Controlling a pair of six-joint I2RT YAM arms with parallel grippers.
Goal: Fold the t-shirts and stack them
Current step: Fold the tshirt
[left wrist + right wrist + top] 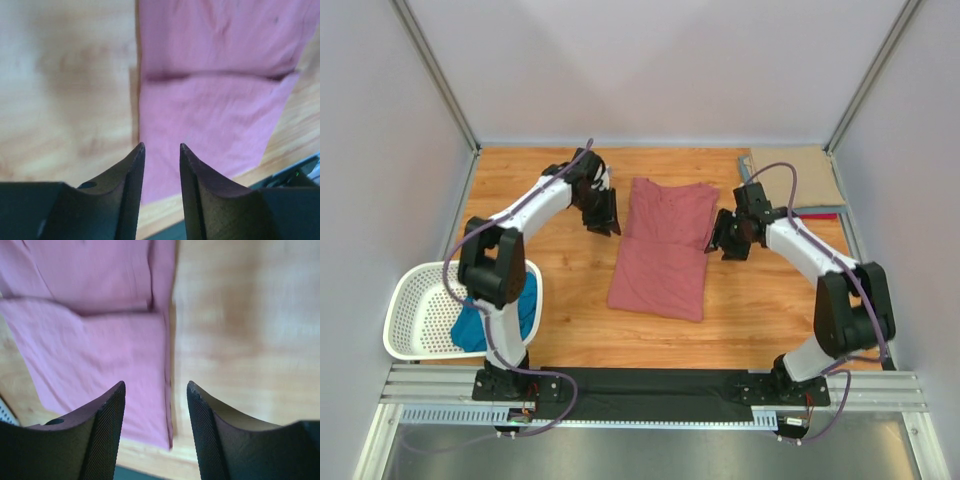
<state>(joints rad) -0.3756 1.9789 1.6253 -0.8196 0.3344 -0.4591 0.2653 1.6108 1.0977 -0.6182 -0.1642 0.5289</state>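
A dusty rose-red t-shirt (660, 250) lies flat in the middle of the wooden table, its sides folded in to make a long panel. My left gripper (605, 215) hovers just off the shirt's upper left edge. Its jaws are open, with nothing between them. In the left wrist view the left gripper (162, 145) hangs over the shirt (215, 100) near its edge. My right gripper (725, 240) hovers by the shirt's right edge, also open and empty. In the right wrist view the right gripper (156, 383) straddles the right edge of the shirt (90, 340).
A white perforated basket (410, 300) at the near left holds a teal blue shirt (480, 325). At the back right corner a folded tan shirt (800, 175) tops a stack with a red edge (825, 216) showing. Walls enclose the table.
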